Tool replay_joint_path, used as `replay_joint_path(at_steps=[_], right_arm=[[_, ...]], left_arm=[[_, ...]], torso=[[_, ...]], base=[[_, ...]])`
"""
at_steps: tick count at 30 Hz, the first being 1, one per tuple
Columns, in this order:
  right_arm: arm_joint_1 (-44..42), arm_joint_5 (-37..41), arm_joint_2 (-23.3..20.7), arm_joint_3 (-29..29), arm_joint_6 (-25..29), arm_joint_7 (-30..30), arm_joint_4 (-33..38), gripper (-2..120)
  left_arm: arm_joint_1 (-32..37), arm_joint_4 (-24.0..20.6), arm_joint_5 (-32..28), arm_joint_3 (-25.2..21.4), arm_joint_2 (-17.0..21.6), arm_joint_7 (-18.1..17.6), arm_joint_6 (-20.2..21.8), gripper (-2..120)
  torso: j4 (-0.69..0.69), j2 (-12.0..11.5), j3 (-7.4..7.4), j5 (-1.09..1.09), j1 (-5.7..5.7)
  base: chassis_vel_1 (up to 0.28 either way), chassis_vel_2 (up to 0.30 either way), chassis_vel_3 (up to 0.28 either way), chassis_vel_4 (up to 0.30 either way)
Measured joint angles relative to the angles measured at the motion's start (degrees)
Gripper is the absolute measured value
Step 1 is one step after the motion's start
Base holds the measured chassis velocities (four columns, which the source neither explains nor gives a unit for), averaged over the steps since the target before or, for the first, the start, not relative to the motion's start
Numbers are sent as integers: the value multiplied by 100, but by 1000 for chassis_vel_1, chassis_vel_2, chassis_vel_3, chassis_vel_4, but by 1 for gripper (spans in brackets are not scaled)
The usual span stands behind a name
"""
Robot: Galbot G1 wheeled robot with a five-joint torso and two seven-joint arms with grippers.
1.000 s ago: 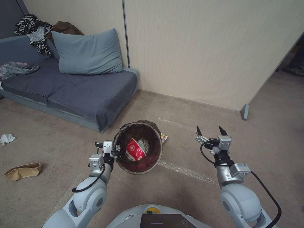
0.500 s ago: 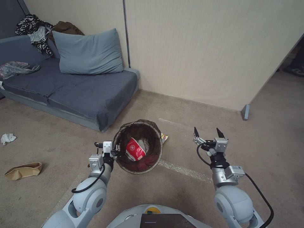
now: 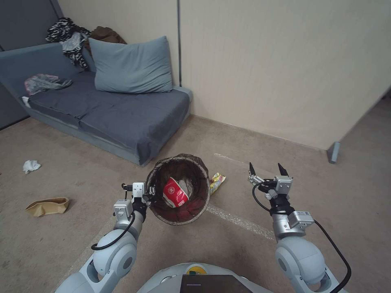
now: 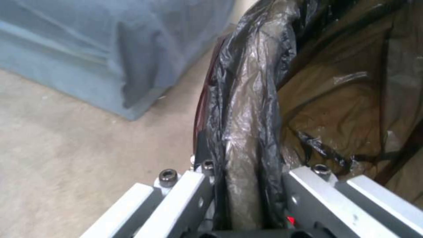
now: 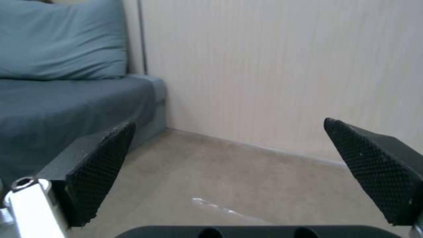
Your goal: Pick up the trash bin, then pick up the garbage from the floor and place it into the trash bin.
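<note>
My left gripper (image 3: pixel 150 194) is clamped on the near-left rim of the small round bin with the dark brown-black bag liner (image 3: pixel 179 189), holding it up off the beige carpet (image 3: pixel 81 179) with its mouth tipped toward my head camera. From the left wrist I see the liner-wrapped rim (image 4: pixel 244 138) pinched between the two metal finger blocks; the fingertips themselves are buried in the plastic and I can't make them out. The bin's dark red wall shows beside the liner from here.

Inside the bin, a red-and-white paper cup (image 3: pixel 174 192) lies against the wall, with something pale behind it that I can't identify.

My right gripper (image 3: pixel 266 169) hangs in the air to the right of the bin, spread wide and holding nothing; the right wrist shows both black textured pads (image 5: pixel 103 165) far apart, with bare carpet and the cream wall panel (image 5: pixel 273 66) between them.

On the floor, a yellow snack wrapper (image 3: pixel 216 181) peeks out just past the bin's right edge, partly cut off by the rim. Well to the left lie a crumpled brown paper bag (image 3: pixel 48 206) and, beyond it, a white tissue wad (image 3: pixel 31 165). The blue-grey sofa (image 3: pixel 118 118) stands behind the bin.
</note>
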Motion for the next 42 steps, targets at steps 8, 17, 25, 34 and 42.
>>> replay_joint_path(at_steps=[8, 17, 25, 34, 42], right_arm=[[42, 0, -18, -54, -20, 11, -1, 100], [58, 0, -43, -76, -23, 15, -9, 100], [92, 0, -69, -90, -25, 32, -17, 100], [118, -5, -60, -107, -19, 129, -47, 100], [308, 229, -174, -139, -216, 383, -218, 100]], left_arm=[[41, -22, 9, -39, -10, 4, -4, 2], [55, -30, 18, -57, -22, 5, -7, 2], [68, -36, 38, -69, -45, 4, -11, 2], [91, -30, 197, -76, -87, 22, -22, 2], [119, -61, 221, -68, -88, 37, -21, 2]], torso=[[1, 0, 0, 0, 0], [0, 0, 0, 0, 0], [0, 0, 0, 0, 0], [1, 0, 0, 0, 0], [-1, 0, 0, 0, 1]], base=[[87, 92, 96, 93], [91, 85, 72, 76], [38, 43, 40, 33], [0, 0, 0, 0], [0, 0, 0, 0]])
